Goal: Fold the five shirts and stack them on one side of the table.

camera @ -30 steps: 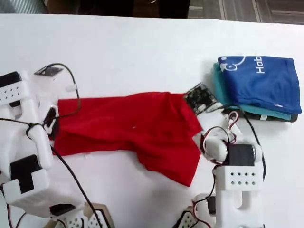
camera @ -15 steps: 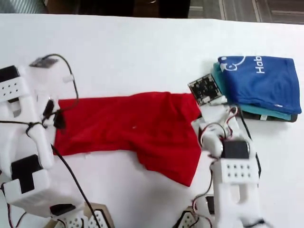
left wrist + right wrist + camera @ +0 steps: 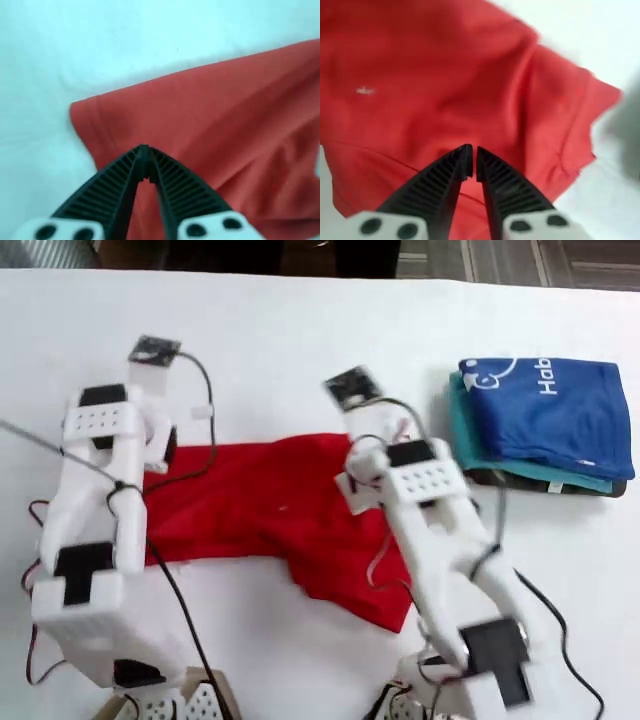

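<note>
Red shirt [image 3: 265, 505] lies mid-table, spread flat, its near flap rumpled. Its ends are hidden from above: one under the left arm [image 3: 100, 490], the other under the right arm [image 3: 440, 530].

Left gripper [image 3: 144, 150] sits over a hem corner, jaws pressed together, no cloth between. Right gripper [image 3: 470, 152] is above the sleeve end, jaws closed to a thin slit, empty. Contact with the fabric: cannot tell.

Folded stack, blue shirt [image 3: 550, 415] over teal shirt [image 3: 465, 425], is at the right side of the table [image 3: 300, 340].

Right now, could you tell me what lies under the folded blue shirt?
A folded teal shirt lies directly under the blue shirt, with its edges showing. Below that a dark edge peeks out; what it belongs to is covered.
</note>
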Robot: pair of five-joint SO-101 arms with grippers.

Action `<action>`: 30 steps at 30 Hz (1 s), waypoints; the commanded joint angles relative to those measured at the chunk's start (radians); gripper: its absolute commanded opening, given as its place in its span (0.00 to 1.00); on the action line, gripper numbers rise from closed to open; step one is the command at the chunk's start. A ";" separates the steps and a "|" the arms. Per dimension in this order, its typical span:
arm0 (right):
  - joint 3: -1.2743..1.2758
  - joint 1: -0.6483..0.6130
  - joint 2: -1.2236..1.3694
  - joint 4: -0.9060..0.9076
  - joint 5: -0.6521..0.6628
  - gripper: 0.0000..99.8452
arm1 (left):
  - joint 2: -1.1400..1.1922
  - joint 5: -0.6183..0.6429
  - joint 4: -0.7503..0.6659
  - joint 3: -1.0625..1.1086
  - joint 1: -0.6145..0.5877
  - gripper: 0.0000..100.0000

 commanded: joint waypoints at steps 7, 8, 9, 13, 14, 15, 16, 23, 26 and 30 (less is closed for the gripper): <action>-0.077 0.156 0.229 0.008 0.003 0.02 | 0.396 0.009 0.146 -0.473 -0.123 0.03; -0.080 0.182 0.251 0.008 0.032 0.02 | 0.437 0.009 0.178 -0.549 -0.130 0.03; -0.081 0.200 0.269 0.007 0.077 0.02 | 0.480 0.008 0.209 -0.621 -0.135 0.03; -0.097 0.245 0.331 0.010 0.195 0.02 | 0.672 0.005 0.341 -0.923 -0.132 0.03; -0.103 0.248 0.340 0.012 0.204 0.02 | 0.721 0.005 0.376 -1.001 -0.130 0.03; -0.106 0.248 0.341 0.013 0.209 0.02 | 0.770 0.006 0.411 -1.075 -0.126 0.03; -0.106 0.249 0.341 0.013 0.218 0.02 | 0.815 0.006 0.446 -1.152 -0.121 0.03; -0.107 0.240 0.197 0.067 0.227 0.02 | 0.967 0.003 0.611 -1.529 -0.130 0.03; -0.103 0.242 0.038 0.101 0.227 0.02 | 0.908 0.003 0.611 -1.501 -0.135 0.03; -0.100 0.211 -0.165 0.170 0.227 0.02 | 0.760 0.003 0.611 -1.372 -0.123 0.03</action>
